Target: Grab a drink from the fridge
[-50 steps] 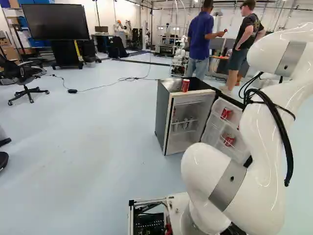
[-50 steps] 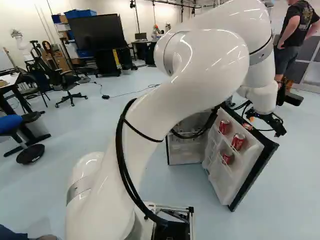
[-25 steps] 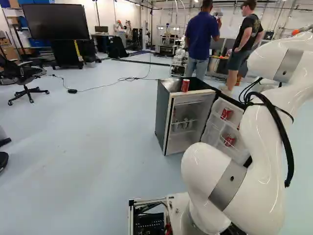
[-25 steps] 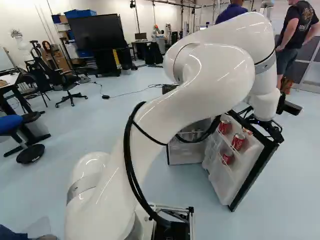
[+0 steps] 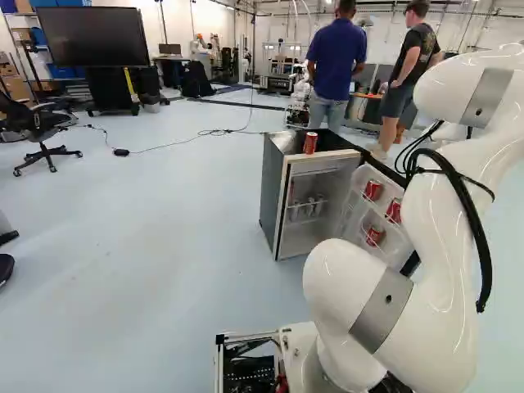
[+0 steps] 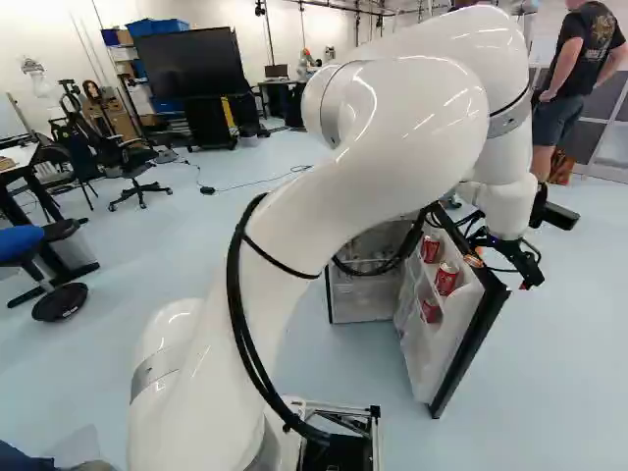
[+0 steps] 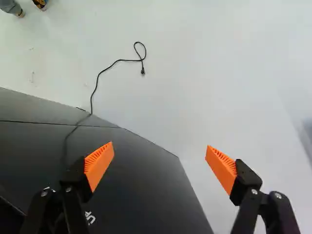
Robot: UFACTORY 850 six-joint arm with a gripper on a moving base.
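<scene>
The big white arm (image 6: 392,147) is closest. It bends over to the pincer (image 6: 510,263), which is open wide, its two orange pads (image 7: 100,165) well apart. The pincer is by the outer edge of the open fridge door (image 6: 437,348). Three red cans (image 6: 446,278) sit in the door's shelves, on its inner side, near the pincer but not in it. Behind the door is the fridge (image 5: 273,188), with one more red can (image 5: 310,142) on top. A thin black cord (image 7: 116,61) lies on the floor (image 7: 195,97).
</scene>
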